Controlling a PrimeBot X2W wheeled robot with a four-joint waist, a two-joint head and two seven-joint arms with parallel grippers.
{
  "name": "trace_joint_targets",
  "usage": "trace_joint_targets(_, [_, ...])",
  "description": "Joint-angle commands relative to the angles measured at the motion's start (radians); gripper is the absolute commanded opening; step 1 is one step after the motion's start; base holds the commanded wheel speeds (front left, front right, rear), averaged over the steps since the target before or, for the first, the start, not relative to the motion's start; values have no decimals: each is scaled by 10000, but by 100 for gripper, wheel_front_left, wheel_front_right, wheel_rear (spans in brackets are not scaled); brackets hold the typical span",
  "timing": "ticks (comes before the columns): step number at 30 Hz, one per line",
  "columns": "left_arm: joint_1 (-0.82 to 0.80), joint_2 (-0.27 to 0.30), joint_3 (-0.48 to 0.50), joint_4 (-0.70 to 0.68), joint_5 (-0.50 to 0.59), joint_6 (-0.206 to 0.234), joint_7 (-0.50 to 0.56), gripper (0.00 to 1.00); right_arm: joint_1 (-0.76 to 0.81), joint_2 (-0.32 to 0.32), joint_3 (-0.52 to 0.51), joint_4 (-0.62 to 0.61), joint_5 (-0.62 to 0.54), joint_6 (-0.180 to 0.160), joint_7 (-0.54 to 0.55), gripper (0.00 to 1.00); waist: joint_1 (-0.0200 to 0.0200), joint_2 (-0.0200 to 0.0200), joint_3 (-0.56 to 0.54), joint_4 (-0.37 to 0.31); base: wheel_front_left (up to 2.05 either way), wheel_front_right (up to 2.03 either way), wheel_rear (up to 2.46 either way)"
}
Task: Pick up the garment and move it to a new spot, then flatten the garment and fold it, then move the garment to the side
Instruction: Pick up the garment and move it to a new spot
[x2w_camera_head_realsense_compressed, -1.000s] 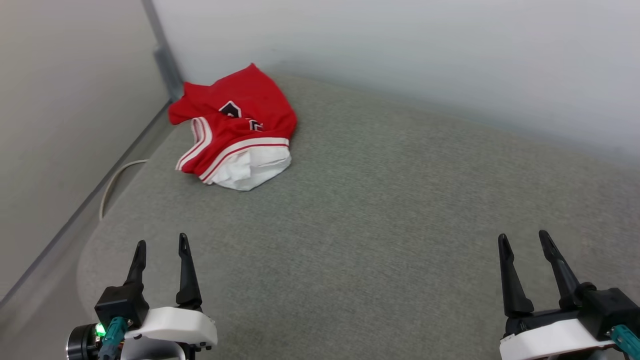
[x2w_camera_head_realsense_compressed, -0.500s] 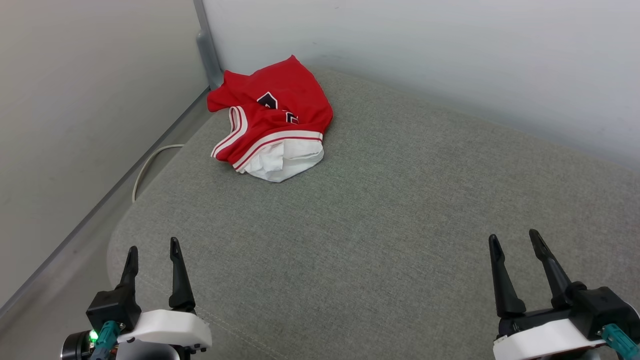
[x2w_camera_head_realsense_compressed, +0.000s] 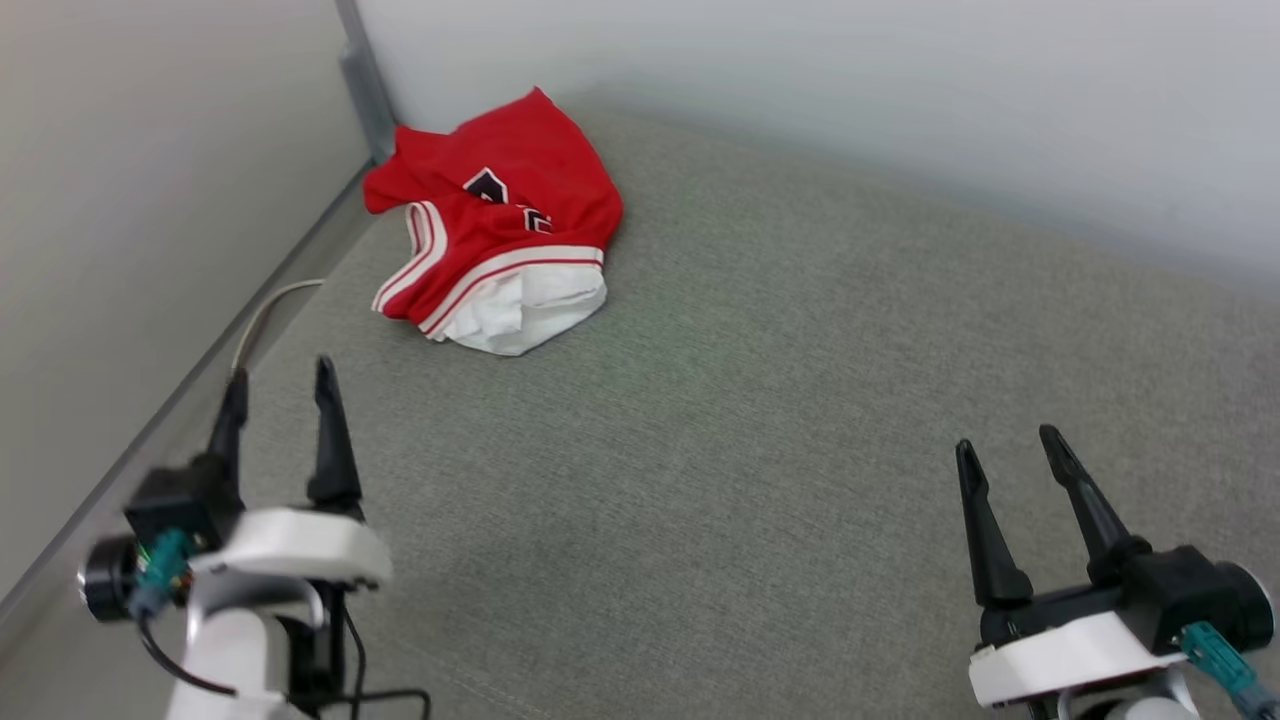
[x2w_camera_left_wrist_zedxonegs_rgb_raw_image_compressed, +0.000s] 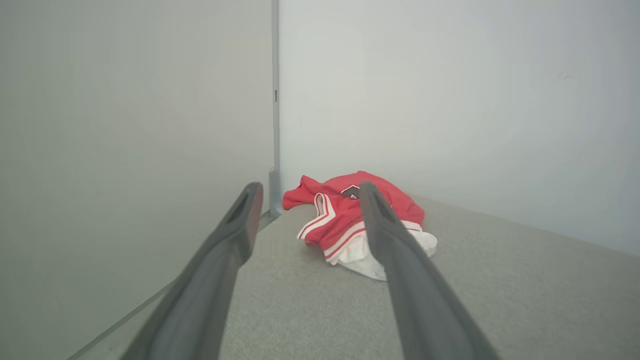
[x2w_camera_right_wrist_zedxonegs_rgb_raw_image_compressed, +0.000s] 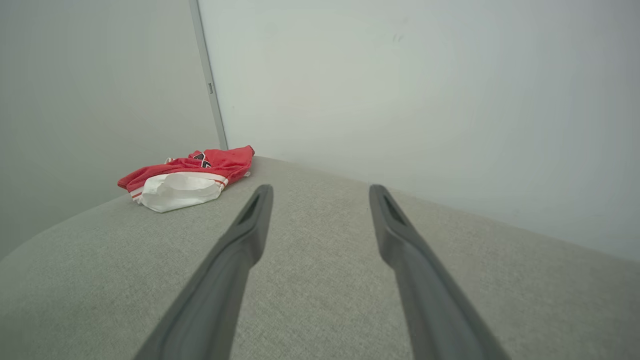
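Observation:
The garment (x2w_camera_head_realsense_compressed: 500, 240) is a crumpled red jersey with white trim and a white sleeve, lying in the far left corner of the grey cushioned surface (x2w_camera_head_realsense_compressed: 760, 400). A bit of black print shows on its top. In the left wrist view the garment (x2w_camera_left_wrist_zedxonegs_rgb_raw_image_compressed: 345, 220) lies ahead, partly behind the right finger. From the right wrist the garment (x2w_camera_right_wrist_zedxonegs_rgb_raw_image_compressed: 187, 177) sits far off to the left. My left gripper (x2w_camera_head_realsense_compressed: 280, 385) hovers open near the surface's left edge, well short of the garment. Low on the right, my right gripper (x2w_camera_head_realsense_compressed: 1008, 448) is open with nothing between its fingers.
Pale walls (x2w_camera_head_realsense_compressed: 800, 80) close in the surface at the back and the left, meeting at a grey corner strip (x2w_camera_head_realsense_compressed: 360, 85). A white cable (x2w_camera_head_realsense_compressed: 265, 315) runs along the gap between the left wall and the surface edge.
The head camera has shifted, so the whole scene sits differently. My left gripper has risen and moved forward toward the garment. The right gripper has moved forward a little, and the garment lies the same.

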Motion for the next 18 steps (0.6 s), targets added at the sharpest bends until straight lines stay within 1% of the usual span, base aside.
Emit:
trace_joint_targets(1, [-376,105,131,103,34,-104,-28,100,-213,20,53,-89,-127,-7,-25,100,0,0,305,-283,0,0,0])
trace_joint_targets(4, [-1385,312,493,488,-123,-464,-28,100,-453,20,219,-223,-355,-7,-25,100,0,0,773,-644,0,0,0])
trace_joint_targets(9, [-3087,840,1031,1032,-389,-915,-28,100,-878,-5,231,-567,-731,-7,-25,100,0,0,1616,-1200,0,0,0])
trace_joint_targets(14, [-4639,1685,1197,1959,-755,-1233,-28,100,-1259,-199,166,-1031,-904,-7,-24,100,0,0,2409,-1647,0,0,0])
trace_joint_targets(18, [-5810,2476,827,2933,-1155,-1352,412,100,-1524,-348,73,-1402,-1000,-7,-24,100,0,0,2925,-1878,0,0,0])
